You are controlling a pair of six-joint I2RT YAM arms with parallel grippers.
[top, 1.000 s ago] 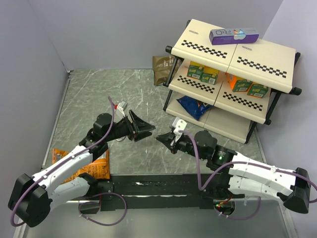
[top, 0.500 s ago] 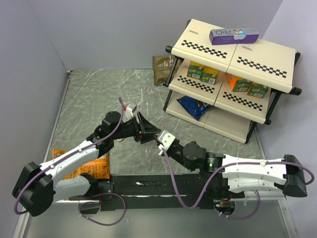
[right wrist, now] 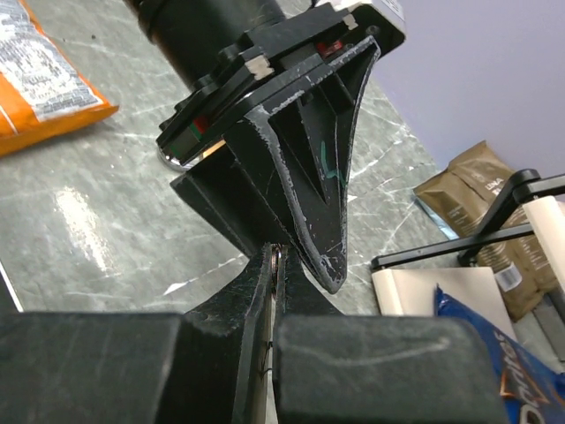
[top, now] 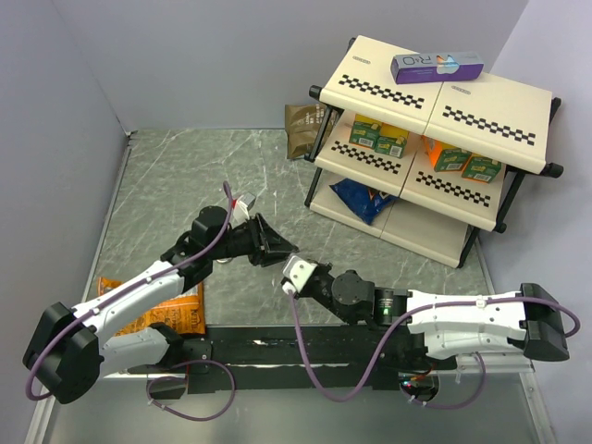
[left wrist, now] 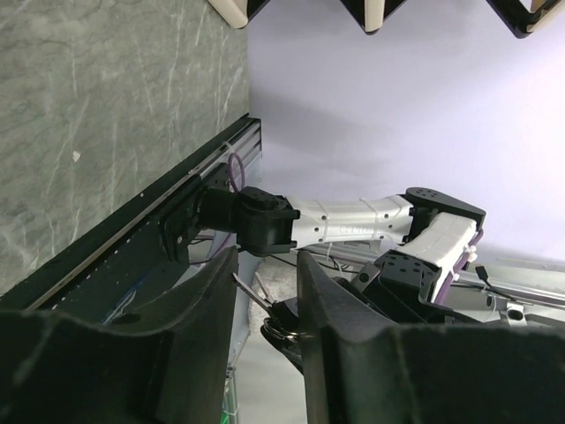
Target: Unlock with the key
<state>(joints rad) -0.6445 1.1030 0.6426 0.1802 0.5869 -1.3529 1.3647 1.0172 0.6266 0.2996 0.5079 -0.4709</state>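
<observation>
**Item 1, nearest.** Orange snack bag (top: pixel 174 311), flat on the table (top: pixel 176 176), well apart from the shelf rack (top: pixel 388 69), out toward the left arm's base.

**Item 2.** Right gripper (right wrist: pixel 273 287), between the bag and the rack, near the rack's lowest shelf. We record its jaws pressed together on the key (left wrist: pixel 249 291). Its own wrist view gives us only a thin metal edge between the fingers. The left wrist view shows the blade as a silvery sliver, with the wire ring (left wrist: pixel 279 329) at the right fingertips. In the top view the key is too small for us to make out.

**Item 3.** Left gripper (left wrist: pixel 267 256), tip to tip with the right one and slightly farther from the rack. We record a narrow gap between its fingers, with the key's blade standing inside it. Whether either pad touches the blade we cannot tell.

**Item 4, farthest.** The rack itself holds:
- a purple box (top: pixel 437 65) on top;
- green cartons (top: pixel 379 137) and orange cartons (top: pixel 462 159) on the middle shelf;
- a blue bag (top: pixel 365 199) on the lowest shelf.

A brown pouch (top: pixel 301 125) stands just beside the rack's far corner.
</observation>
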